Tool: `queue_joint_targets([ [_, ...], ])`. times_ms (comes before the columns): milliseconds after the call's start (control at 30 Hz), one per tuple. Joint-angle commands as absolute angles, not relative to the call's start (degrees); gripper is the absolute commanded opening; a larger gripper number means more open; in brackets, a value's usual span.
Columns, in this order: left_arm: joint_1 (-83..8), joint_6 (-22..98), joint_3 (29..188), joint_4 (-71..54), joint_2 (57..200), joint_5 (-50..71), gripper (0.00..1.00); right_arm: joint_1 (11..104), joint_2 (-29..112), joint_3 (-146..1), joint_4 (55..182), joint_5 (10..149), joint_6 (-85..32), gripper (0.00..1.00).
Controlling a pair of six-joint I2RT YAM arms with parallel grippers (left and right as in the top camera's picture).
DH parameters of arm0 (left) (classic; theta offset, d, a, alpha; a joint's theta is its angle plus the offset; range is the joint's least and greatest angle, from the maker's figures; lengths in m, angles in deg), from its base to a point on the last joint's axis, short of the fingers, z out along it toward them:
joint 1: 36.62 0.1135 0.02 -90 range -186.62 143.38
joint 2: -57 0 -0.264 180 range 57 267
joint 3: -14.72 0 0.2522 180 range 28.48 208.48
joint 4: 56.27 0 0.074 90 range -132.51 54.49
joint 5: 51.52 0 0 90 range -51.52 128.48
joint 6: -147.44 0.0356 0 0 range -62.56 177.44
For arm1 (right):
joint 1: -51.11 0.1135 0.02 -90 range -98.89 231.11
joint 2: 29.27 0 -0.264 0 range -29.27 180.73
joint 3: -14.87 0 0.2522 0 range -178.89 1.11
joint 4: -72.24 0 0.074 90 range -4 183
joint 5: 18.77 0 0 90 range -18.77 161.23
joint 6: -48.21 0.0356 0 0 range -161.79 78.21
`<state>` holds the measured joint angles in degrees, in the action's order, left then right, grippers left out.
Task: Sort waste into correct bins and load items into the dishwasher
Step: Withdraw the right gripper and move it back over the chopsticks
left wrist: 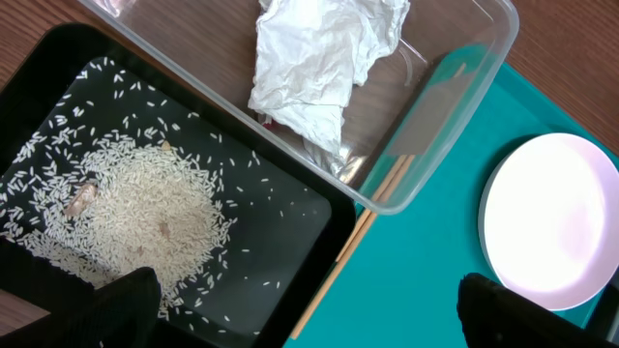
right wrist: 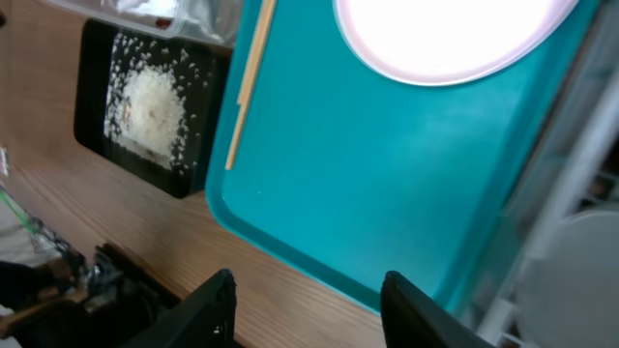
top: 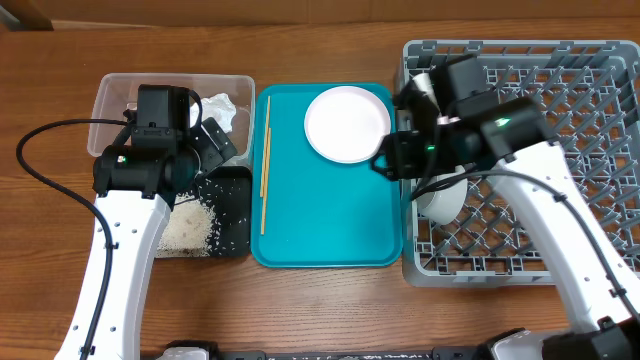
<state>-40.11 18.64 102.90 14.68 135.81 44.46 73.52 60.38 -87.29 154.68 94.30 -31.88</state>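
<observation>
The pale plate [top: 347,123] lies on the teal tray, with two chopsticks [top: 265,160] along the tray's left edge. A crumpled white tissue [left wrist: 319,58] sits in the clear tub [top: 110,85]. Rice [left wrist: 145,213] is heaped in the black tray [top: 235,200]. A white bowl [top: 443,205] rests in the grey rack [top: 560,120]. My left gripper [left wrist: 309,319] hangs open above the black tray's right edge, nothing between its fingers. Above the seam between teal tray and rack, my right gripper [right wrist: 314,314] is open and holds nothing.
The teal tray [top: 330,210] fills the middle, between the bins on the left and the rack on the right. A black cable [top: 40,170] loops over the wood left of the left arm. Dark equipment lines the table's front edge [right wrist: 106,280].
</observation>
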Motion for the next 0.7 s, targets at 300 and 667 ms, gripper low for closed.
queue_joint_targets([
  [300, -40.0, 19.6, 103.6, 14.5, 135.4, 44.4, 1.00, 88.9, 60.3, -86.2, 143.8, 89.9, -7.6, 1.00],
  [667, -40.0, 19.6, 103.6, 14.5, 135.4, 44.4, 1.00, 96.3, 60.3, -70.3, 126.6, 87.3, -2.3, 0.58],
])
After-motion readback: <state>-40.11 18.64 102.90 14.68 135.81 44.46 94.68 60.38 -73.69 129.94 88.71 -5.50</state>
